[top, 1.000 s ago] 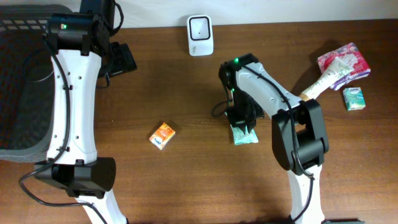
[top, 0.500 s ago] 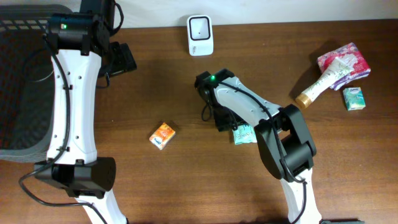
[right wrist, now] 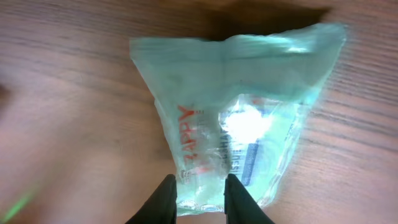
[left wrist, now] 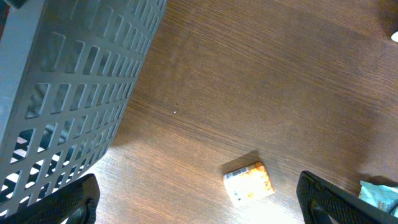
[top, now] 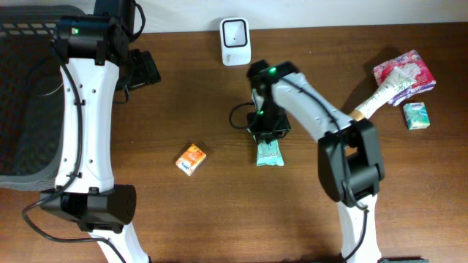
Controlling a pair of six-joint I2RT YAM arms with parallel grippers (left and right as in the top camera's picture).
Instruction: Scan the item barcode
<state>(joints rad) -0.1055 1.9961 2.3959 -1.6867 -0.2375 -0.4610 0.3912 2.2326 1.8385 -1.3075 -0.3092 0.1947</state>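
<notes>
Basket, dark grey, sits at the far left edge of the table. Left gripper hangs just right of it with jaws spread wide, nothing between them, doing no work. Orange box lies flat left of centre, apart from everything. White scanner stands at the far edge, centre.

Right gripper is at mid-table, nearer than the scanner and slightly right of it. Its jaws are drawn in narrow on one edge of the teal packet, which looks pinched between the fingers. The rest of the packet trails toward the near side, on or just above the wood; cannot tell which. Print on it is blurred, barcode spot not clear.

Far right: pink packet, tube and small green box, clustered and untouched.

Risks, judged from here:
- Grip is only on the thin film edge, so the packet may slip out on the way to the scanner.
- Packet is floppy; it may sag or fold and hide the barcode.
- Film is shiny and shows glare, which could spoil the read.
- Printed side may face away from the scanner window, needing a wrist turn.
- Scan not yet done; packet is well short of the scanner.
</notes>
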